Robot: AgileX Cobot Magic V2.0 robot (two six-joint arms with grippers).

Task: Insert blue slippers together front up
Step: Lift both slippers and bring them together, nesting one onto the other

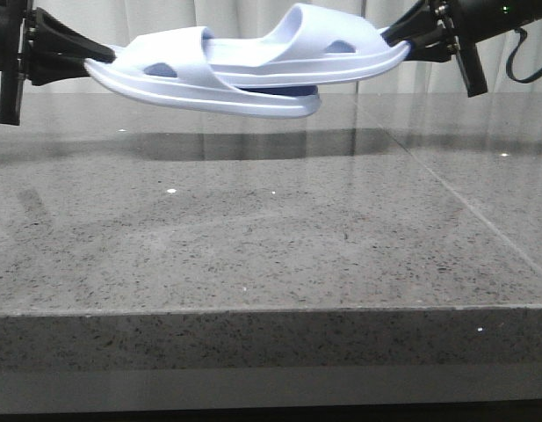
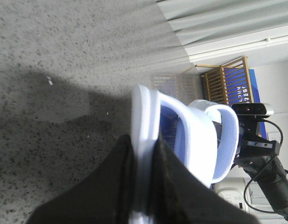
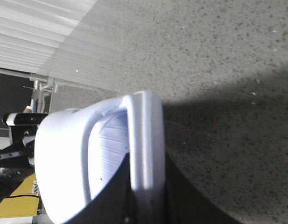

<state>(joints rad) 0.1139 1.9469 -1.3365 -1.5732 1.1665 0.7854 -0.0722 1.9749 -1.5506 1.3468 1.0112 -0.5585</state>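
Two pale blue slippers hang high above the table in the front view. My left gripper (image 1: 99, 60) is shut on the sole edge of the lower slipper (image 1: 209, 88). My right gripper (image 1: 395, 39) is shut on the sole edge of the upper slipper (image 1: 323, 48). The upper slipper's sole passes under the strap (image 1: 169, 54) of the lower one, so the two overlap. In the left wrist view black fingers (image 2: 167, 177) clamp the sole (image 2: 144, 121). In the right wrist view black fingers (image 3: 116, 196) clamp the other sole (image 3: 147, 140).
The grey speckled stone table (image 1: 253, 246) lies well below the slippers, with its front edge (image 1: 253, 309) near me. White curtains hang behind. A wooden crib (image 2: 228, 81) past the table and my right arm show in the left wrist view.
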